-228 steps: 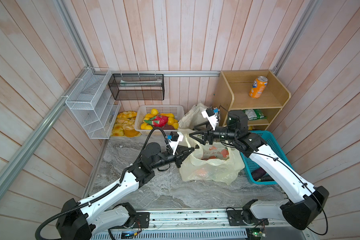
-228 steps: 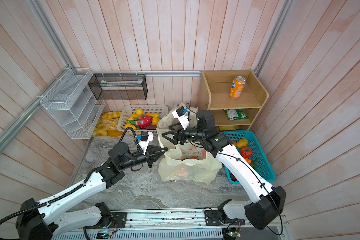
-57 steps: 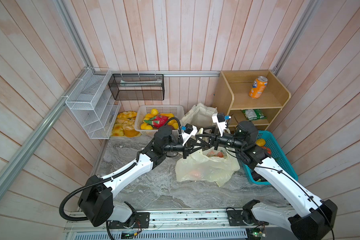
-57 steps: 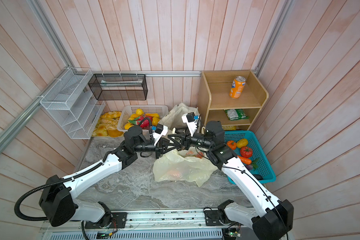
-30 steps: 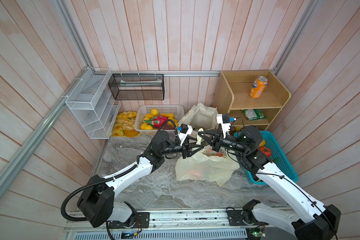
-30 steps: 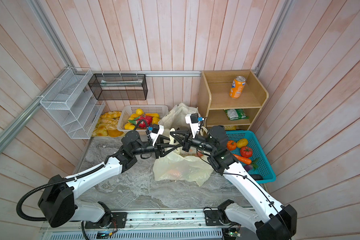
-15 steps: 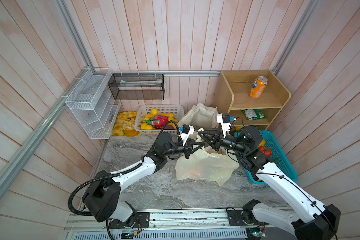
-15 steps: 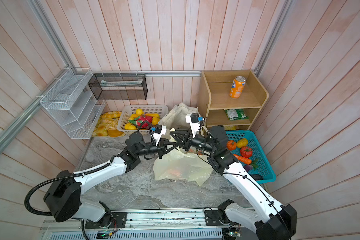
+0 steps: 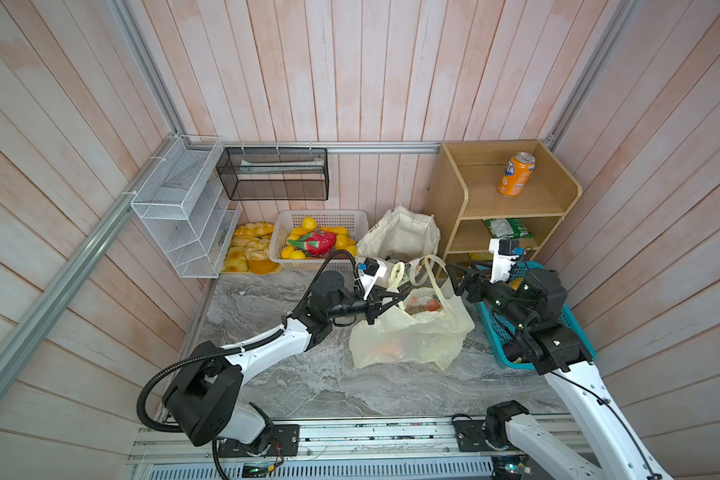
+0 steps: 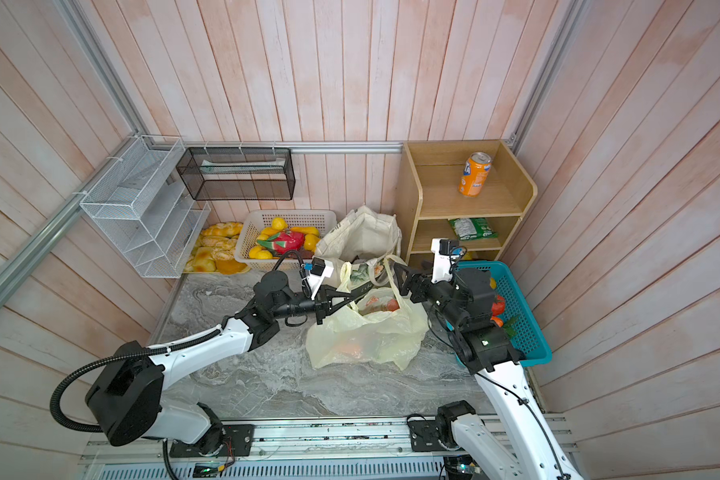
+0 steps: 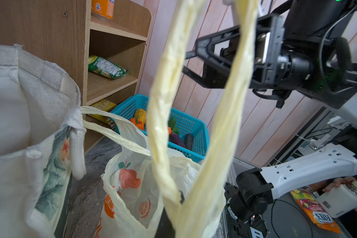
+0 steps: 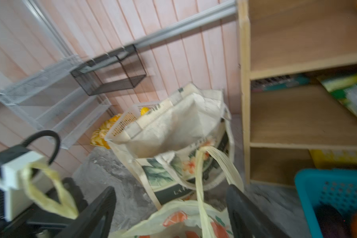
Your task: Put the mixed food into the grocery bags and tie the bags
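Right hand just opened: jaws apart, free handle slack between them. Left hand just clamped on held handle. Plastic bag on counter, mixed food inside. Likely hand-over mid-tie; knot not yet made.

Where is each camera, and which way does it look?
Top views: both high above the robot's base, looking down at the table; the left arm and right arm both show.
Left wrist: on the left arm, looking past a handle of the plastic bag at the shelf and open right gripper; its own left gripper pinches that handle.
Right wrist: on the right arm, looking between its own gripper's fingers at the tote; blurry.
Shared: all four show plastic bag, tote, shelf.
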`<action>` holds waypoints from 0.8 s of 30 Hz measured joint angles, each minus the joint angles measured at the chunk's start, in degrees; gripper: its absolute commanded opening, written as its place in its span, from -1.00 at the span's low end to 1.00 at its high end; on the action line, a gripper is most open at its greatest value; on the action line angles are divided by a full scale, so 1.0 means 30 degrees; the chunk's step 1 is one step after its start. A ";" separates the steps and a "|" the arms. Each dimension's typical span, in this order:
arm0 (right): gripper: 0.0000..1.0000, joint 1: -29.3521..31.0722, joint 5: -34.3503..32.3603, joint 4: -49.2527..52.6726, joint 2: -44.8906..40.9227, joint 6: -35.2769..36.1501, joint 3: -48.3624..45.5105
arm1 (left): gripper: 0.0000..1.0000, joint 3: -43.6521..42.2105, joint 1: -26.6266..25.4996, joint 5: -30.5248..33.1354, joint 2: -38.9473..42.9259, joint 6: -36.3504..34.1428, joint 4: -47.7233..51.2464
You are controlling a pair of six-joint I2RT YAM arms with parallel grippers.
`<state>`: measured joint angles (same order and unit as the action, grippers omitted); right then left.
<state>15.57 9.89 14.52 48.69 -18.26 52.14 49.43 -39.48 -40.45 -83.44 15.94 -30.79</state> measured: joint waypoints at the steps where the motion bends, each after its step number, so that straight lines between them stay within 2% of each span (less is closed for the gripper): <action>1: 0.69 -0.0007 -0.0444 0.0393 0.0437 0.0102 -0.0160 | -1.00 -0.0015 0.0000 0.0000 0.0036 -0.0058 0.0000; 8: 0.58 -0.0015 -0.0831 0.0838 0.3570 0.0408 -0.0328 | -1.00 -0.0255 0.0000 0.0000 0.0379 -0.0401 0.0175; 17: 0.36 -0.0007 0.0539 -0.0124 0.8400 0.0561 0.1435 | -1.00 -0.0459 0.0036 0.0007 0.0612 -0.0823 0.0481; 18: 0.28 -0.0007 0.0707 -0.0299 0.8765 0.0510 0.1668 | -1.00 -0.0459 0.0036 0.0007 0.0612 -0.0874 0.0488; 20: -0.01 -0.0015 0.1005 -0.0532 0.9406 0.0408 0.2113 | -1.00 -0.0459 0.0051 0.0015 0.0612 -0.0933 0.0488; 22: -0.51 -0.0007 0.1311 -0.0627 1.0003 0.0452 0.2608 | -1.00 -0.0466 0.0051 0.0022 0.0619 -0.0940 0.0510; 24: -0.88 -0.0007 0.1537 -0.0685 1.0382 0.0503 0.2994 | -1.00 -0.0466 0.0051 0.0226 0.0663 -0.0903 0.0612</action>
<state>15.55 14.50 12.47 79.83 -16.75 61.12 48.03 -39.33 -39.77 -81.45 13.23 -28.95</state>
